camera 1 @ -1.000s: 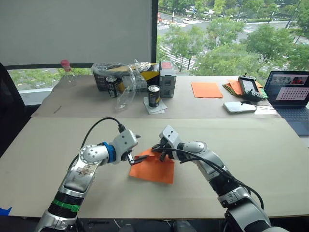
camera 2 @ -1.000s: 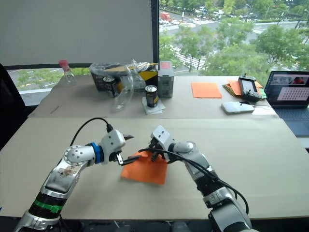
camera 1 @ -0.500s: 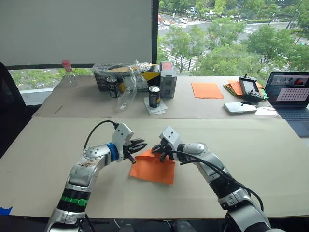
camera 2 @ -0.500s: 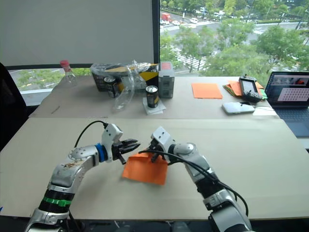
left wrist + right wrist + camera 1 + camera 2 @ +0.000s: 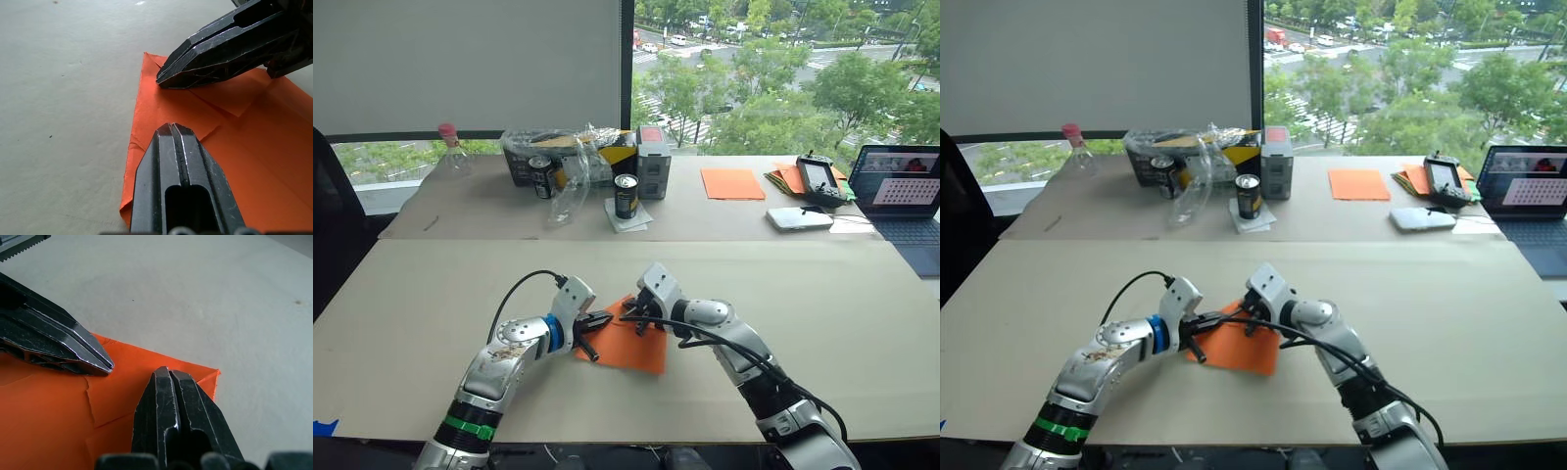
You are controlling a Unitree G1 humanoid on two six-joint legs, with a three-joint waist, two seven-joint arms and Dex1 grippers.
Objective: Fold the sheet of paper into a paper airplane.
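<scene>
On the near counter [image 5: 862, 323] lies the sheet of paper [image 5: 631, 345], partly folded; left end effector [image 5: 171, 133] and right end effector [image 5: 168, 377], both with fingers pressed together, holding nothing, bear down on its far corner, likely flattening the fold crease.

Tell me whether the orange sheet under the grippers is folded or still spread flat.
Partly folded. The sheet of paper lies on the table with a corner flap turned over onto it and crease lines showing; it is no airplane yet.
</scene>
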